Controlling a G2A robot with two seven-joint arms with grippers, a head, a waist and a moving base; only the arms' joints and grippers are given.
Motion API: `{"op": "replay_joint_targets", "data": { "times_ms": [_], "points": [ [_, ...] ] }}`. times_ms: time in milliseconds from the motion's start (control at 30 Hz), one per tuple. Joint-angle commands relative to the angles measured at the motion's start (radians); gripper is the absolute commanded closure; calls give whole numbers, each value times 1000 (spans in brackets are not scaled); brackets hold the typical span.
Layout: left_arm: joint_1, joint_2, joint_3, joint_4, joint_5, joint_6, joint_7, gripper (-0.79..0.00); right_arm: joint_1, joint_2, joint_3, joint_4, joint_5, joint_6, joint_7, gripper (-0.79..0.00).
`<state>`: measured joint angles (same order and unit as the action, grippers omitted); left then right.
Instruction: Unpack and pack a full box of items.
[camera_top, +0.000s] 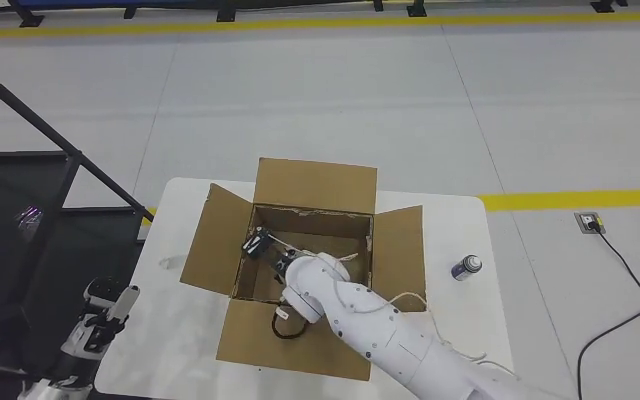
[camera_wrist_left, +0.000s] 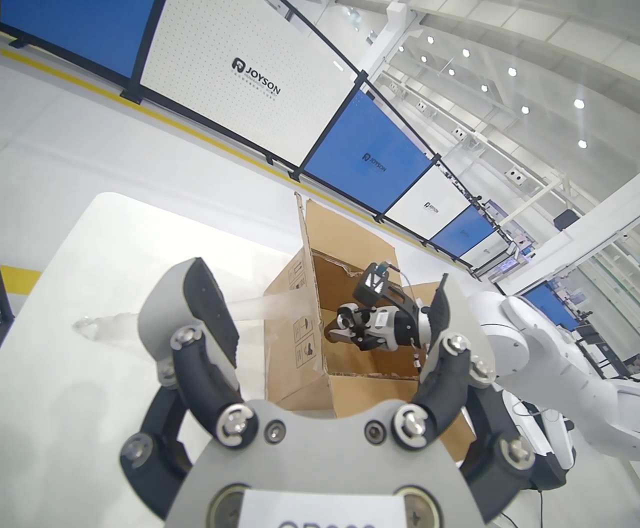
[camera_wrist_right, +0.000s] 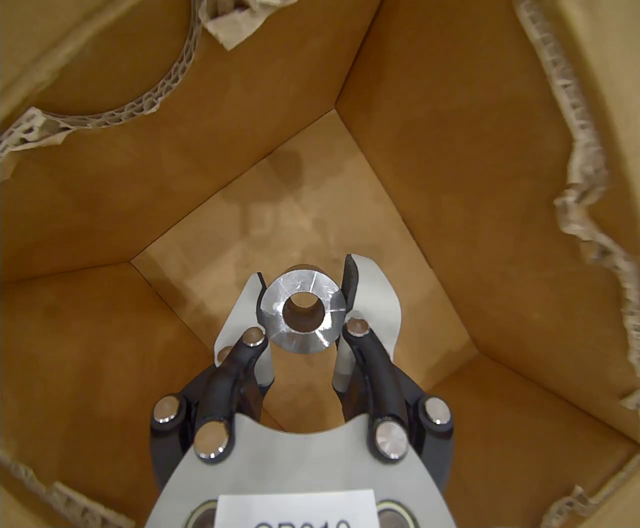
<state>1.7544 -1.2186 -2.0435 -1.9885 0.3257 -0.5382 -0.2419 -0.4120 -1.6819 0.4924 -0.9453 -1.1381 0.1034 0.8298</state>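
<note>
An open cardboard box (camera_top: 395, 255) stands in the middle of the white table (camera_top: 450, 215), flaps folded outward. My right gripper (camera_wrist_right: 304, 285) is down inside the box, shut on a silver metal cylinder (camera_wrist_right: 280, 302) with a round bore, held above the bare box floor (camera_wrist_right: 300, 200). From above, the right arm enters the box from the near side, with the right gripper (camera_top: 272, 262) below the rim. My left gripper (camera_wrist_left: 320, 280) is open with nothing in it, off the table's left edge, facing the box (camera_wrist_left: 295, 340). From there the right gripper (camera_wrist_left: 342, 331) shows in the box.
A small can (camera_top: 465, 266) stands on the table to the right of the box. A clear crumpled plastic piece (camera_wrist_left: 100, 325) lies on the table left of the box. A black frame (camera_top: 60, 170) stands at the far left.
</note>
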Motion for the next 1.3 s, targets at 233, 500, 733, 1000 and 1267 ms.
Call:
{"op": "replay_joint_targets", "data": {
  "times_ms": [233, 500, 733, 1000, 1267],
  "points": [
    [0, 0, 0, 0, 0, 0, 0, -785, 44, -81, -7, 216, 64, -2, -96, -108],
    [0, 0, 0, 0, 0, 0, 0, -785, 62, -111, 3, 296, 54, -15, -113, -292],
    [0, 0, 0, 0, 0, 0, 0, -785, 46, -113, 23, 322, 30, -16, -127, -314],
    [0, 0, 0, 0, 0, 0, 0, -785, -17, -63, 88, 162, -45, 11, -115, -354],
    [0, 0, 0, 0, 0, 0, 0, -785, -283, 73, 265, -402, -304, 34, 61, -382]
  ]
}}
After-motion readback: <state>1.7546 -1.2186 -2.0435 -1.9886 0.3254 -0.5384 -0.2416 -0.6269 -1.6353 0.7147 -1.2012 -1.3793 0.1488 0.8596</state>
